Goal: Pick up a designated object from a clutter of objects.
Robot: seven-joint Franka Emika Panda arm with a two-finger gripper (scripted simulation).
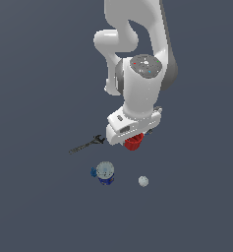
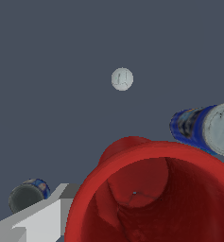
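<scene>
The small bright red cup (image 1: 133,143) sits right under my hand, with only its lower part showing in the exterior view. In the wrist view the red cup (image 2: 146,198) fills the lower right of the frame, open mouth toward the camera and slightly tilted. My gripper (image 1: 134,139) is around it, and one grey finger (image 2: 40,221) shows against the outside of the cup's rim. The other finger is hidden. The gripper looks shut on the cup.
A dark wrench (image 1: 87,144) lies toward the exterior view's left of the cup. A blue object with a pale round top (image 1: 105,173) (image 2: 204,128) and a white ball (image 1: 143,181) (image 2: 122,79) lie nearby. A small dark round piece (image 2: 27,195) lies near the finger.
</scene>
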